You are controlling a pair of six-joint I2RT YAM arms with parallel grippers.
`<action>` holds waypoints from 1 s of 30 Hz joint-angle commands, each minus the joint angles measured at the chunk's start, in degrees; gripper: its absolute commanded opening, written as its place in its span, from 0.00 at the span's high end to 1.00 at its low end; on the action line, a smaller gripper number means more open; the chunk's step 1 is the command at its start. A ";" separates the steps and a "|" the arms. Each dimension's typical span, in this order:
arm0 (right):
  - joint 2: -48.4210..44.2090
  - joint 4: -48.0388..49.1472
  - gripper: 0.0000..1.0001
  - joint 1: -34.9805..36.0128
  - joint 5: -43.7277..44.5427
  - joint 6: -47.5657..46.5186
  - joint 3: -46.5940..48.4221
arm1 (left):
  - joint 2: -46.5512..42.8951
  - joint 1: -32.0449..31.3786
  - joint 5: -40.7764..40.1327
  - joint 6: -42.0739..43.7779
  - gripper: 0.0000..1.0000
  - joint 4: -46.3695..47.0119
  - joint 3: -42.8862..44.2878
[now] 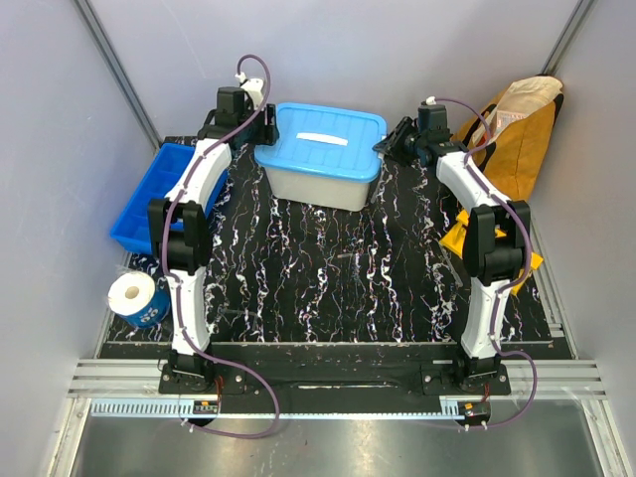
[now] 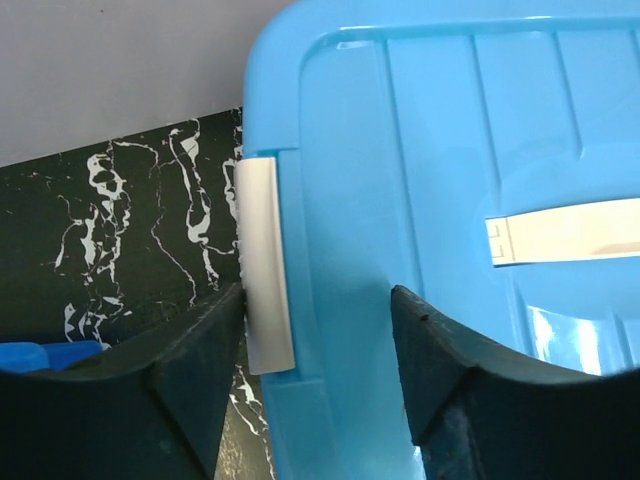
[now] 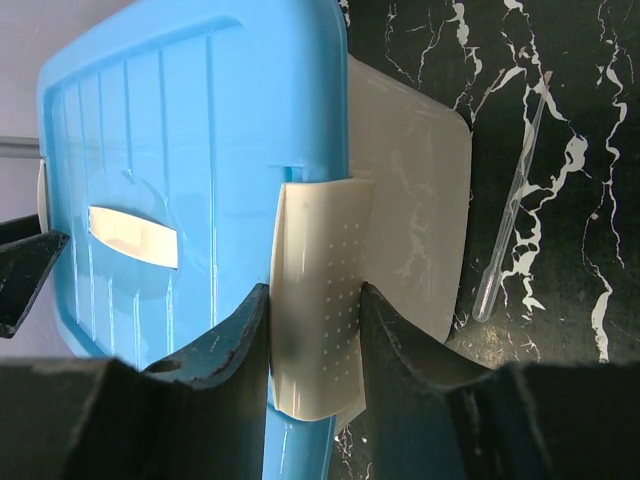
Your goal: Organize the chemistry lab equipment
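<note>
**one thin tube on the mat, both grippers at the tub's latches**

only task item that shows: a thin clear tube [image 3: 511,200], right part of the r wrist view. it lies flat on the black marbled mat [image 1: 328,268], running from upper right down toward centre, near the white tub [image 3: 420,200] but apart from it. too small to pick out in the top view. other lab bits: not seen in any view.

the tub [image 1: 318,189] sits upper centre in the top view w/ its blue lid [image 1: 323,139] on.

right gripper [image 3: 315,330]: narrow, fingers pressed on both sides of the right-end latch [image 3: 320,290], i.e. clamped on it. in the top view it sits at the tub's right end [image 1: 397,139].

left gripper [image 2: 315,360]: jaws apart, straddling the lid's [image 2: 450,150] edge. one finger [image 2: 200,380] is against the left-end latch [image 2: 265,260], the other [image 2: 440,380] is over the lid, gap btwn it and the latch. not gripping anything. in the top view it's at the tub's left end [image 1: 260,127].

further out, top view: blue divided tray [image 1: 159,194] at left edge of the mat, beside the l arm. white roll in blue wrap [image 1: 134,296] lower left. mustard bag [image 1: 517,129] upper right, behind the r arm.
</note>
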 commanded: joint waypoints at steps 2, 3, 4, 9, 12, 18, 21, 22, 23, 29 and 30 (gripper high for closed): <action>2.46 -0.73 0.66 1.52 2.03 1.74 2.19 | -2.09 -1.97 0.52 -3.73 0.27 -5.44 6.14; 2.20 -0.99 0.62 1.52 2.73 1.74 2.37 | -2.27 -1.80 0.43 -3.91 0.25 -6.05 7.02; 1.93 -0.91 0.58 1.52 3.09 1.83 2.46 | -2.70 -1.71 0.08 -4.00 0.23 -6.41 7.38; 0.70 -3.01 0.41 0.46 3.44 1.04 5.70 | -6.31 -1.44 -2.21 -4.43 0.14 -8.78 7.30; -0.87 -4.86 0.33 -0.06 3.18 -1.06 7.99 | -9.03 -1.27 -2.56 -4.79 0.13 -11.32 6.68; -8.51 -6.79 0.27 -0.07 3.70 -7.84 5.02 | -20.27 -1.27 1.12 -7.68 0.13 -12.74 -3.93; -13.17 -10.47 0.29 -0.07 5.03 -8.45 1.95 | -26.42 -1.36 3.41 -10.40 0.16 -13.18 -11.40; -14.92 -11.62 0.30 -0.07 4.59 -8.89 0.63 | -28.44 -1.36 4.37 -11.11 0.16 -13.44 -14.12; -16.86 -12.59 0.31 0.02 4.33 -9.77 -1.21 | -30.55 -1.44 5.34 -11.55 0.17 -13.70 -16.67; -29.25 -13.83 0.39 1.07 5.56 -11.08 -19.57 | -44.43 -3.29 6.75 -12.08 0.19 -12.92 -36.18; -29.96 -14.00 0.40 1.69 5.29 -12.14 -21.52 | -46.37 -3.72 7.02 -12.52 0.20 -12.48 -39.08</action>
